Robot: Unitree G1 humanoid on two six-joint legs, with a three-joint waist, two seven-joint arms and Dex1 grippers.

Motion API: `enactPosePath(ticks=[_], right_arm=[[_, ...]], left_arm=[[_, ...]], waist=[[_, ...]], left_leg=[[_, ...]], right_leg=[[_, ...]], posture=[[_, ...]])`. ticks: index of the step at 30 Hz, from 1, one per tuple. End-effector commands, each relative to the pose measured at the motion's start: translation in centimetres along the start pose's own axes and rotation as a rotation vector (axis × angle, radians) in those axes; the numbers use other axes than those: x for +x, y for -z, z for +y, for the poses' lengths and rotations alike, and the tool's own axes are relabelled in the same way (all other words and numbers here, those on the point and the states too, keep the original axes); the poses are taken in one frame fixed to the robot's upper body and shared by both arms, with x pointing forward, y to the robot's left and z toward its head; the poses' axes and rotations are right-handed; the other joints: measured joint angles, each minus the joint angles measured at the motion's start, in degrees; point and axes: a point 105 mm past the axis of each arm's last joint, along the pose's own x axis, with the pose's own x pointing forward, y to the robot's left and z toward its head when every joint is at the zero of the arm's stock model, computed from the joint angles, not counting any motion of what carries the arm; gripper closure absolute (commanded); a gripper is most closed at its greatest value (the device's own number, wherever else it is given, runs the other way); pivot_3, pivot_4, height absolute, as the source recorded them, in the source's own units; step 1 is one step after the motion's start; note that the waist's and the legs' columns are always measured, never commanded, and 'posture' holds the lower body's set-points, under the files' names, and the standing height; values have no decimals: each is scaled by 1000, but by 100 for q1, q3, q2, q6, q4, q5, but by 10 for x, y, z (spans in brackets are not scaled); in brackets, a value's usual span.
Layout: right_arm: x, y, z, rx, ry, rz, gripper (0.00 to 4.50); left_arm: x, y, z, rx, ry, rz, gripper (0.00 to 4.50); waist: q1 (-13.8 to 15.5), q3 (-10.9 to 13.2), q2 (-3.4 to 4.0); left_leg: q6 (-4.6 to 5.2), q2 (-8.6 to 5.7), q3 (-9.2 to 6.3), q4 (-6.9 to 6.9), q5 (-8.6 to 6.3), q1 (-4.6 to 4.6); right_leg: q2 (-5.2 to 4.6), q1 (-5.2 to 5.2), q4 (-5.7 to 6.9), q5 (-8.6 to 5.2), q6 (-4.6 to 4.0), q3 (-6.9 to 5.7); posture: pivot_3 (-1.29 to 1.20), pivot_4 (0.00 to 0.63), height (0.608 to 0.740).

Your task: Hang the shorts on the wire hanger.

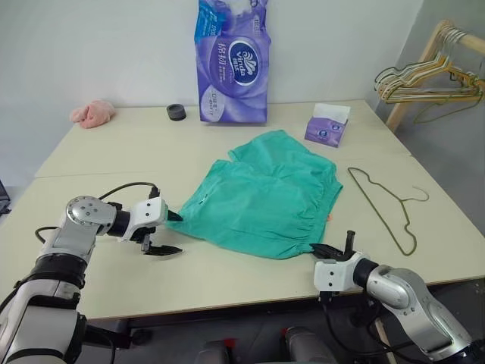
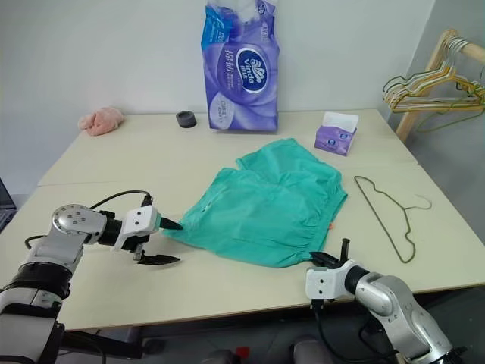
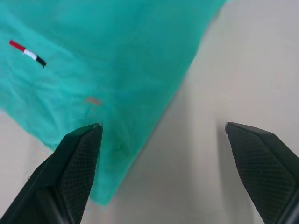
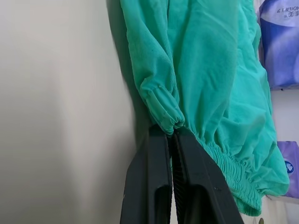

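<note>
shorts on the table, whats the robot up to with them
The shorts lie flat on the table. The right gripper is shut on the gathered waistband at their near edge. The left gripper is open at their left corner, not gripping yet. The wire hanger lies on the table to the right of the shorts, untouched, so nothing is hung yet.
</note>
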Motion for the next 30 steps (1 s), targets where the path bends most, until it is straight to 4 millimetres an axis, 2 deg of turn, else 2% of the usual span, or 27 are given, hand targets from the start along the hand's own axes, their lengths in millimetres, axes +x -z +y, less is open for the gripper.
enactPosePath(ticks=[1, 5, 8, 9, 14, 15, 16, 21, 23, 25, 28, 30], right_arm=[[-4, -1, -9, -3, 27, -3, 4500], [-4, -1, -9, -3, 24, -7, 4500], [-5, -2, -10, -3, 24, -9, 4500], [-5, -2, -10, -4, 23, -10, 4500], [-6, -3, -13, -8, 29, -17, 4500], [-7, -3, -13, -9, 30, -18, 4500], [-7, -3, -14, -10, 32, -18, 4500], [-8, -1, -19, -22, 43, -26, 4500], [-8, 4, -30, -46, 57, -28, 4500], [-7, 10, -43, -94, 56, -39, 4500], [-7, 17, -54, -149, 36, -55, 4500], [-8, 20, -58, -186, 15, -81, 4500]], left_arm=[[4, 3, 10, 43, -62, 33, 47], [26, 7, 12, 85, -122, 33, 47], [33, 6, 14, 109, -155, 25, 47], [35, 8, 12, 106, -149, 21, 427], [40, 17, 3, 104, -106, 47, 1761], [38, 19, 1, 103, -97, 59, 2166], [36, 22, 0, 102, -89, 71, 2349], [29, 28, -7, 75, -11, 104, 3862], [26, 21, -11, -17, 63, 61, 4475], [21, 0, -17, -144, 177, -36, 4475], [12, -25, -33, -206, 298, -90, 4475], [7, -38, -50, -244, 375, -105, 4475]], waist=[[3, 1, -1], [35, 2, 11], [53, 5, 37], [54, 5, 37], [49, 7, 37], [48, 8, 37], [44, 8, 37], [12, 8, 38], [-8, 10, 39], [-61, 27, 46], [-186, 63, 37], [-214, 69, 22]], left_leg=[[0, 0, -1, 0, 0, 0], [0, -3, -3, 8, 0, 3], [0, -6, -4, 26, 0, 9], [0, -7, -5, 30, 0, 14], [0, -6, -2, 29, 0, 85], [-1, -5, -2, 26, 0, 102], [-1, -4, -2, 26, 0, 103], [-1, -3, -2, 23, 0, 102], [-1, -2, -1, 22, 0, 100], [-1, -1, 1, 21, 0, 97], [-1, -2, 9, 14, -2, 83], [3, 7, -3, 13, -5, 40]], right_leg=[[0, 0, 0, 0, 0, 0], [-4, 9, 0, 1, 3, -4], [-6, 21, 2, 7, 13, -3], [-6, 30, 2, 10, 19, -4], [-7, 95, -5, 12, 24, -2], [-8, 97, -6, 8, 20, -2], [-8, 97, -6, 7, 18, -2], [-6, 100, -5, 7, 18, -2], [-5, 101, -4, 7, 18, -2], [-3, 102, -1, 7, 17, -2], [-5, 93, -6, 3, 10, 5], [-1, 55, -6, -1, 8, 4]], posture=[[-162, 79, 740], [-164, 79, 740], [-166, 77, 740], [-167, 77, 740], [-174, 77, 740], [-175, 78, 740], [-176, 78, 740], [-174, 80, 740], [-170, 81, 740], [-167, 81, 740], [-158, 81, 740], [-155, 82, 740]])
